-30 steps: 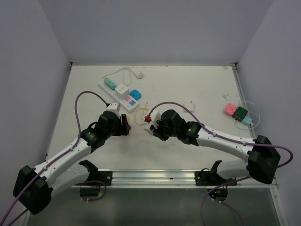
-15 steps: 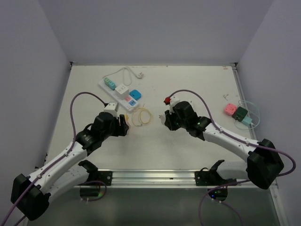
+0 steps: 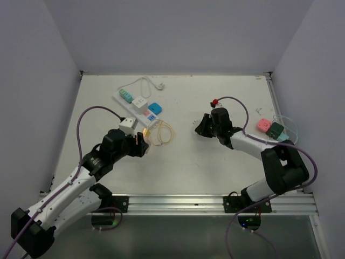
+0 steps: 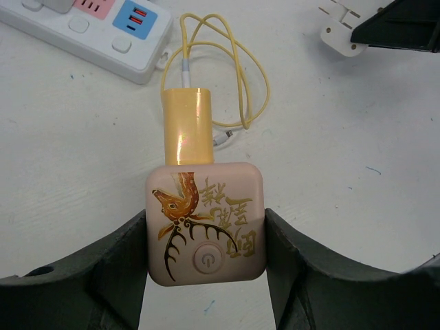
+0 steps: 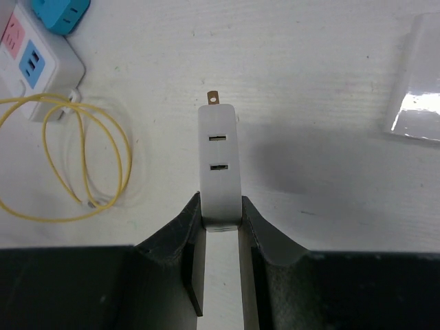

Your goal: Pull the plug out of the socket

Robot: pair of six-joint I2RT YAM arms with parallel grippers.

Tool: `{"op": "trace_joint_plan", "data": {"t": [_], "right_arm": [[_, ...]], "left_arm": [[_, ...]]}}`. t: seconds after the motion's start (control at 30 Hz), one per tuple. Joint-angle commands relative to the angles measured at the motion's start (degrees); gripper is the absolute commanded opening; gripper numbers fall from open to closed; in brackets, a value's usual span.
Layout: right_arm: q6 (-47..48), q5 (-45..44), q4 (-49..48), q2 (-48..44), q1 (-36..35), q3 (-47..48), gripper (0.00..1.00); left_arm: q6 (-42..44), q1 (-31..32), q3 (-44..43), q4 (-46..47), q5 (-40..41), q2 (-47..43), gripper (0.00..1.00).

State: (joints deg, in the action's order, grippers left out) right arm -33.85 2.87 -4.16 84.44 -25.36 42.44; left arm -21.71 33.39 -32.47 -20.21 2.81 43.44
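- Top external view: the socket [image 3: 137, 105], a long white power strip with pink, teal and blue outlet faces, is seen lying slanted on the far left part of the table [image 3: 215, 167].
- Its white cord is seen curving toward the back wall.
- A teal plug [image 3: 125, 96] and a white cube adapter [image 3: 139, 101] are seated on the strip, and a blue adapter [image 3: 155, 107] lies just beside it.
- The left end effector [image 3: 141, 144] is placed near the strip's near end.
- In the left wrist view, the left end effector is closed on a pink square device [image 4: 205, 223] printed with a deer and a power button.
- A yellow cylinder [image 4: 187, 127] is joined to the device's far side.
- A looped yellow cable [image 4: 254, 75] lies on the table just beside the strip's end; whether it is plugged in cannot be told.
- The right end effector [image 3: 202, 125] is placed near the table's middle, well apart from the socket.
- In the right wrist view, a white plug [image 5: 220, 158] is gripped between its fingers, with two slots on its face and one metal prong at its far tip.
- The plug is out of the socket, whose corner [image 5: 34, 62] is shown at the upper left.
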Motion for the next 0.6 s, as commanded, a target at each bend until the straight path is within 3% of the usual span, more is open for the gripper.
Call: {"op": "trace_joint_plan", "data": {"t": [0.0, 0.23, 0.4, 0.5, 0.57], "right_arm": [[-6.14, 3.18, -10.23, 5.45, 0.4, 2.73, 0.0], [-12.46, 6.52, -16.13, 15.3, 3.3, 5.11, 0.01], [-14.67, 7.32, -18.86, 18.03, 5.59, 3.27, 0.14], [-15.2, 6.88, -19.04, 17.86, 6.99, 1.34, 0.37], [-15.11, 6.79, -17.91, 16.99, 7.87, 0.37, 0.57]], "left_arm": [[3.26, -0.34, -1.02, 4.83, -1.23, -0.99, 0.0], [3.52, -0.34, -0.58, 5.44, -4.04, -1.25, 0.0], [3.79, -0.34, -0.49, 5.97, -5.36, -0.9, 0.0], [3.96, -0.43, -0.58, 6.06, -5.8, -0.64, 0.0], [3.96, -0.43, -0.49, 6.14, -6.23, -0.64, 0.0]]}}
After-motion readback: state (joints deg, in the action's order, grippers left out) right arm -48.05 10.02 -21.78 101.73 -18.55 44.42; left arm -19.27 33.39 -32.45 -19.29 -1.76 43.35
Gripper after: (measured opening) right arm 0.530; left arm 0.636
